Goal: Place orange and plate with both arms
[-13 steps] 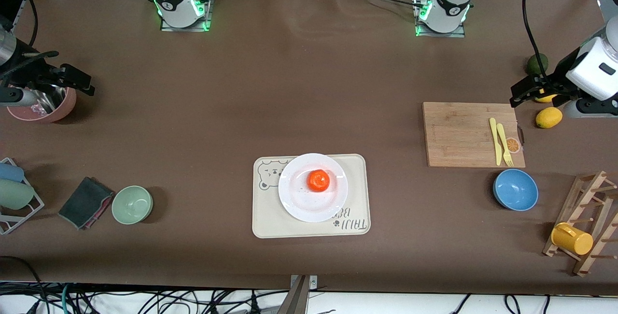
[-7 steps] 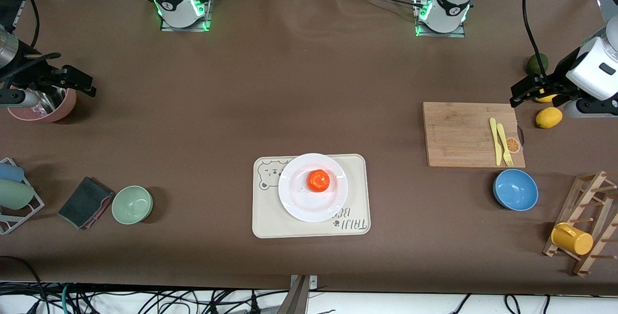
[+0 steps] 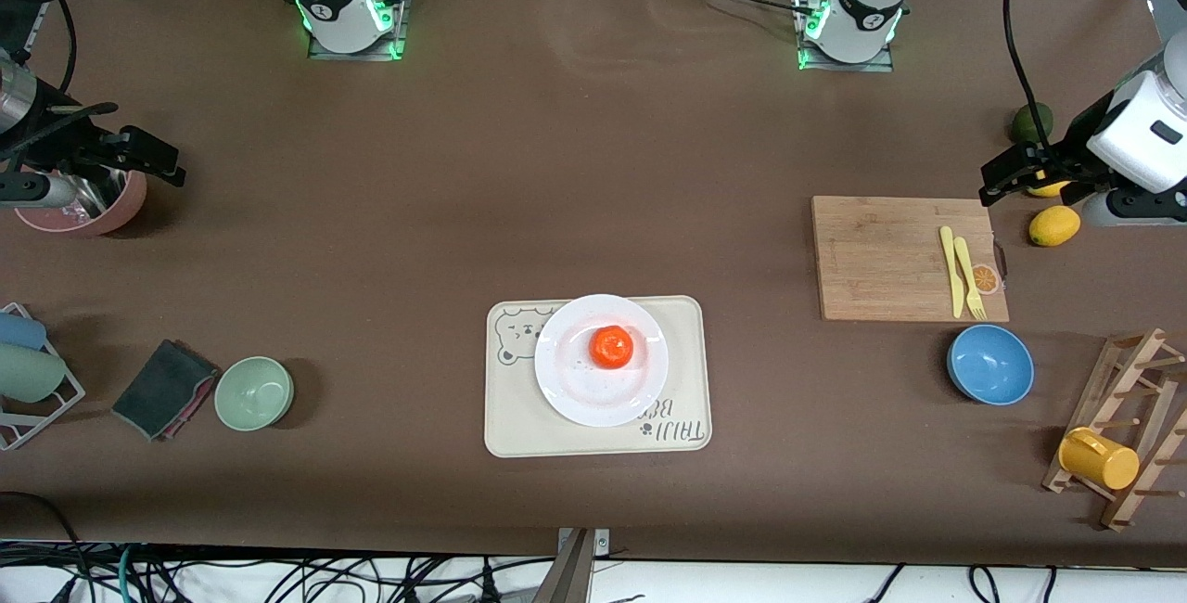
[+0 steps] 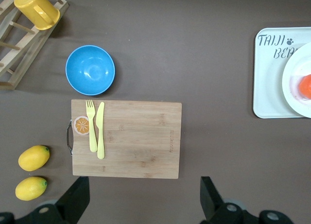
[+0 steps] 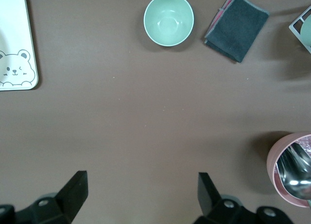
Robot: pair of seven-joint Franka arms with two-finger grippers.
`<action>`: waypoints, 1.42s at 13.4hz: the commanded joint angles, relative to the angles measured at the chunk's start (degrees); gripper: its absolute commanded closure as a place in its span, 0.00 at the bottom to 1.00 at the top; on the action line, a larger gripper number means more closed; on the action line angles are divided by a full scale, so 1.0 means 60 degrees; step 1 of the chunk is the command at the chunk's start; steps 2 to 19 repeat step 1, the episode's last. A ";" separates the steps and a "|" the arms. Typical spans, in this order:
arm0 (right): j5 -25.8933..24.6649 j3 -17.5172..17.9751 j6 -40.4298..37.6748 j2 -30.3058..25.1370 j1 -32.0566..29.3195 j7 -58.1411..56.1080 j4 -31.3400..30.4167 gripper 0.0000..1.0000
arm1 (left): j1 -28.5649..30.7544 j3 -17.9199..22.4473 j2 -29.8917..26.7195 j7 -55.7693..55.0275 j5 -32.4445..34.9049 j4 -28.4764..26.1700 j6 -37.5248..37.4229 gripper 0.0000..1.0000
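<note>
At the table's two ends, both arms hang raised and idle. Left gripper (image 3: 1006, 178): fingers spread wide, nothing between them, up over the strip by the cutting board (image 3: 904, 258) and the lemons (image 3: 1054, 225), toward the left arm's end. Its wrist view shows both black fingers (image 4: 75, 200) set well apart over the board's edge. Right gripper (image 3: 153, 158): fingers likewise apart and empty, up over the table beside the pink pot (image 3: 83, 204) at the right arm's end; its wrist view looks down on bare table with the pot off to one side.

Change over the last second: almost none. The right gripper has shifted only slightly; the left has not moved; openings are unchanged. Nothing on the table has shifted.

Task items: orange (image 3: 611, 347) sits on the plate (image 3: 566, 380), about at its centre. Plate rests on the bear tray (image 3: 505, 417), which lies near the table's edge closest to the front camera, midway along it. Both items are well apart from either gripper.

Judgement: placement looks complete, with both arms withdrawn and empty. No contact remains, so nothing should disturb the orange. No further move appears needed.
</note>
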 commanded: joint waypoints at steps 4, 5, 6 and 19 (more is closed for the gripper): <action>0.0087 0.0004 -0.0133 0.0085 -0.0032 0.0067 0.0236 0.00 | 0.0001 0.0063 0.0065 0.0119 -0.0432 0.0218 -0.0193 0.00; 0.0087 0.0004 -0.0133 0.0085 -0.0032 0.0067 0.0236 0.00 | 0.0001 0.0063 0.0065 0.0119 -0.0432 0.0218 -0.0193 0.00; 0.0087 0.0004 -0.0133 0.0085 -0.0032 0.0067 0.0236 0.00 | 0.0001 0.0063 0.0065 0.0119 -0.0432 0.0218 -0.0193 0.00; 0.0087 0.0004 -0.0133 0.0085 -0.0032 0.0067 0.0236 0.00 | 0.0001 0.0063 0.0065 0.0119 -0.0432 0.0218 -0.0193 0.00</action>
